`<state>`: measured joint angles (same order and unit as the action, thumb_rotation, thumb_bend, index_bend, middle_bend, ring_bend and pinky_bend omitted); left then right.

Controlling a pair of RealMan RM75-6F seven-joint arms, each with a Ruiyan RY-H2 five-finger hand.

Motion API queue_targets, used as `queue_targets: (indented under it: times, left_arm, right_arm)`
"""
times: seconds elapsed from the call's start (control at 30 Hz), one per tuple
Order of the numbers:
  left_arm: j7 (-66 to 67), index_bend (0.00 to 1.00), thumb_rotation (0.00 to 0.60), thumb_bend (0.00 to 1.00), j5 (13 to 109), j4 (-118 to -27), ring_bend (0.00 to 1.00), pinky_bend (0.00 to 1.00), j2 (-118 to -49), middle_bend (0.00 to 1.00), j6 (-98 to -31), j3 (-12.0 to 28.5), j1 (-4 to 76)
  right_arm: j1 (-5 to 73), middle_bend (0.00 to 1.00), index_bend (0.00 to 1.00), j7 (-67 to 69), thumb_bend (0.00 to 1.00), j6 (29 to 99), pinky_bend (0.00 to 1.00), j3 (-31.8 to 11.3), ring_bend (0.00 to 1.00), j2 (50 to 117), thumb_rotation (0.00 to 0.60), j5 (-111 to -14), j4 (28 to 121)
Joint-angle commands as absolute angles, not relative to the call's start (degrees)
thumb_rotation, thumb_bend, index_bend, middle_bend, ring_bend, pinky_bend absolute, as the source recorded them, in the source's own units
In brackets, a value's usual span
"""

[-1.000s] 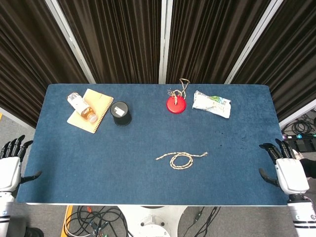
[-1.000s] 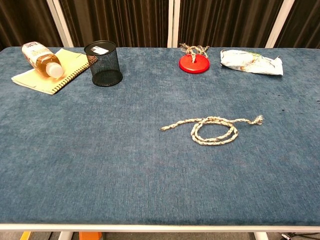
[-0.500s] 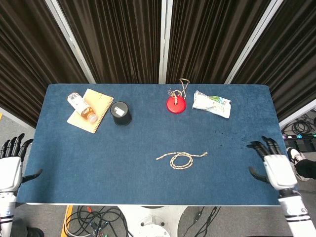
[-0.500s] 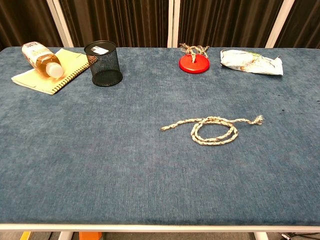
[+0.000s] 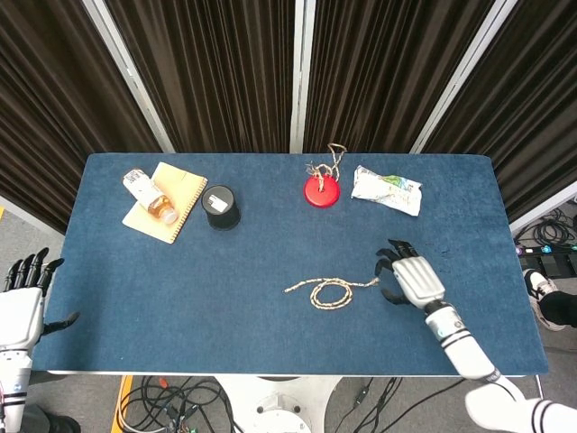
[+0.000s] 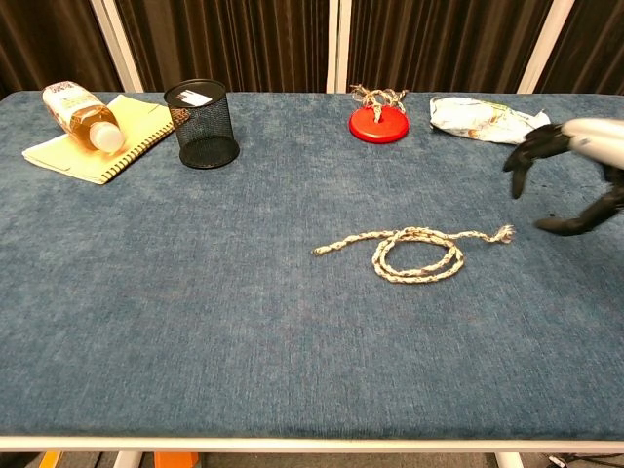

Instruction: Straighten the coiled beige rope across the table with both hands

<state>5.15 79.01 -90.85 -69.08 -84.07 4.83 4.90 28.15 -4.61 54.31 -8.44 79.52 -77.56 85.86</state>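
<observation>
The beige rope lies in a small coil near the middle of the blue table, one end trailing left and a frayed end to the right. My right hand hovers open just right of the frayed end, fingers spread, not touching it. My left hand hangs open off the table's left edge, far from the rope; the chest view does not show it.
At the back stand a black mesh cup, a bottle lying on a yellow notebook, a red disc with twine and a crumpled white packet. The table's near edge runs along the bottom.
My right hand has swept in from the table's right edge to just beside the rope's frayed end. The left hand has barely shifted. The rope lies unmoved.
</observation>
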Motion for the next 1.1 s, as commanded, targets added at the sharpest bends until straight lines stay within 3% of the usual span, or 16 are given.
queue_targets:
  times: [0.03,0.4,1.1]
  left_arm:
    - [4.92,0.17,0.6,0.06,78.76,-90.56,0.0,0.0,-69.17,0.0,-83.85,4.87,4.92]
    - [3.94,0.17,0.6,0.06,78.35,-89.77,0.0,0.0,-69.39,0.0,-83.72,4.85,4.66]
    - [2.93,0.17,0.6,0.06,78.48,-89.14,0.0,0.0,-69.29,0.0,-83.99,4.74,4.18]
  right_arm:
    - [30.15,0.21,0.47,-5.94,0.26,52.27,0.07,-8.63,0.04,82.88,0.6,-75.55,82.49]
    - [31.4,0.23,0.51,-4.88,0.3,51.48,0.07,-7.66,0.04,87.47,0.6,-74.03,77.65]
    - [32.21,0.25,0.56,-5.12,0.36,52.06,0.07,-6.91,0.04,88.84,0.6,-73.04,76.35]
